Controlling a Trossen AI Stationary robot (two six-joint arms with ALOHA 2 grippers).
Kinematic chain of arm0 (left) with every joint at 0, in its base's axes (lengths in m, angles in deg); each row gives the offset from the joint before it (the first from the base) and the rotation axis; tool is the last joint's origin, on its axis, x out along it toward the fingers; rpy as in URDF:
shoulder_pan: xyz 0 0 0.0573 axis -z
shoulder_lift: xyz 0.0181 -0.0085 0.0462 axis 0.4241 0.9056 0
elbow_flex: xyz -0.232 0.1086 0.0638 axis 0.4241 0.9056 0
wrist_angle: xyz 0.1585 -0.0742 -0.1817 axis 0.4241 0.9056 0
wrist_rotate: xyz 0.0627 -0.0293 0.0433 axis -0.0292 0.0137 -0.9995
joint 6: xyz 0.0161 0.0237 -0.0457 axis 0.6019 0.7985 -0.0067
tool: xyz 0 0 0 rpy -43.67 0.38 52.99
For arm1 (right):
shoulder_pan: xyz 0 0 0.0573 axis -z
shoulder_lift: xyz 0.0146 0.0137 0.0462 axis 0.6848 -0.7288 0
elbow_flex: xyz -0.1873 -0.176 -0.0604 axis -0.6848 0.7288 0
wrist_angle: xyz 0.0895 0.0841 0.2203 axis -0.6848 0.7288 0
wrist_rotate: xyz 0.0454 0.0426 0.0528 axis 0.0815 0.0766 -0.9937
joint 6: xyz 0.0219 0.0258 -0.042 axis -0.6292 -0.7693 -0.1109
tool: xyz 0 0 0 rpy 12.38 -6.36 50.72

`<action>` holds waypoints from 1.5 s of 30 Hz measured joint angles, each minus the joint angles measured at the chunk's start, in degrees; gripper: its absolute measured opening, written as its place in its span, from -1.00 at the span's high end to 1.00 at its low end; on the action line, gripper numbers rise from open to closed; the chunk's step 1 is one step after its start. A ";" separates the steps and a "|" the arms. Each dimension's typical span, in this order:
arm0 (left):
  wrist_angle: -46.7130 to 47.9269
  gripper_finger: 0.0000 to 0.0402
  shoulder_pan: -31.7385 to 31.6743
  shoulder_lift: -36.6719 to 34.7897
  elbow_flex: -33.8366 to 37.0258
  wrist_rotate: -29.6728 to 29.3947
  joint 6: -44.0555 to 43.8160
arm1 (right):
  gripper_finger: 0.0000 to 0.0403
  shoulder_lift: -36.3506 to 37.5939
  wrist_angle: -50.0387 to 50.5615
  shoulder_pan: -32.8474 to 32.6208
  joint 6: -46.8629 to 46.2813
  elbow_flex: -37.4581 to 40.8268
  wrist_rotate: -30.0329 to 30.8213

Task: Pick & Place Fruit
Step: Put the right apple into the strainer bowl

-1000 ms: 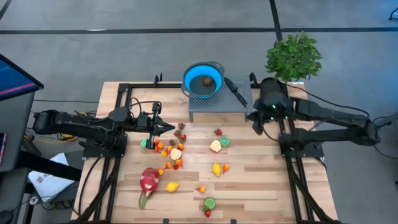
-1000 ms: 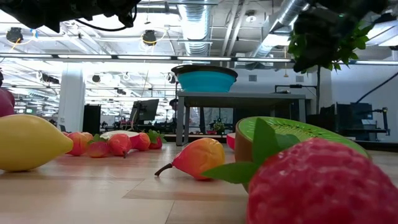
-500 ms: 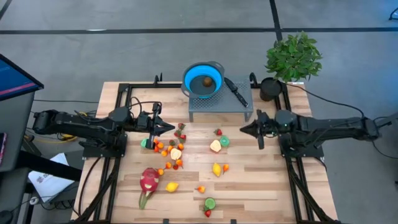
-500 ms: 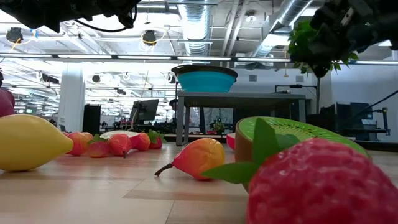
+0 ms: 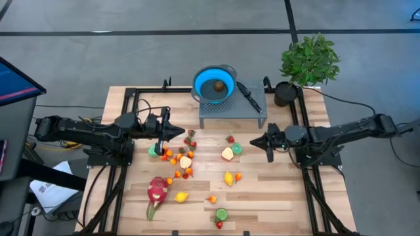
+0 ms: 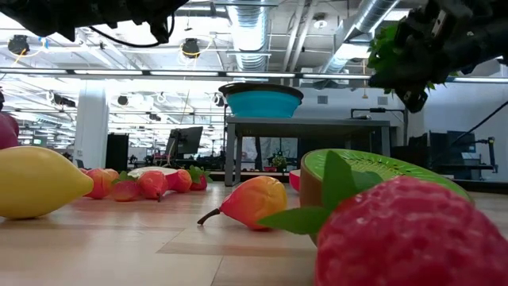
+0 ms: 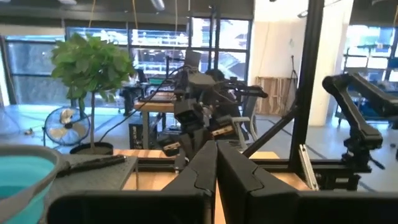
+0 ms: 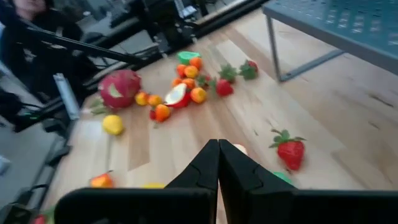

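Small toy fruits lie scattered on the wooden table [image 5: 275,196]: a cluster of orange and red ones [image 5: 178,157], a strawberry [image 5: 230,139], a kiwi half [image 5: 237,149], a lemon [image 5: 228,177] and a pink dragon fruit [image 5: 157,190]. One brown fruit [image 5: 217,85] sits in the blue bowl [image 5: 205,77]. My left gripper [image 5: 182,133] is shut and hovers beside the cluster's far end. My right gripper [image 5: 252,140] is shut too [image 8: 217,149], pointing toward the table's left, just right of the kiwi half and the strawberry [image 8: 289,150].
The blue bowl stands on a grey rack [image 5: 233,113] at the table's far side, with a black-handled knife [image 5: 248,95] beside it. A potted plant [image 5: 310,60] stands at the far right corner. Black frame rails [image 5: 125,164] run along both table sides.
My right arm has swung down from beside the rack's right end, toward the near edge and a little left. Its gripper now sits lower, close to the kiwi half and strawberry, still shut. The fruits have not moved.
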 joint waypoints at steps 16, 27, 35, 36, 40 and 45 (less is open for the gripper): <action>-1.17 0.99 1.09 3.46 -0.07 -2.97 1.07 | 1.00 -2.58 -1.95 -1.06 0.14 0.00 3.55; -8.00 0.99 5.68 15.32 -1.00 -15.87 -0.07 | 1.00 -2.58 -1.90 -1.06 1.26 0.00 3.49; -8.13 0.99 5.52 22.38 -9.58 -12.18 3.48 | 1.00 -2.58 -1.85 -1.06 1.67 0.00 3.34; -7.74 0.99 5.51 23.43 -10.82 -11.38 4.54 | 1.00 -2.58 -1.85 -1.06 1.67 0.00 3.33; -6.28 0.99 5.08 27.61 -14.82 -10.34 7.90 | 1.00 -2.58 -1.85 -1.07 1.65 0.00 2.22; -5.98 0.99 3.02 31.66 -17.71 -9.37 10.64 | 1.00 -2.58 -1.86 -1.06 1.63 0.00 1.81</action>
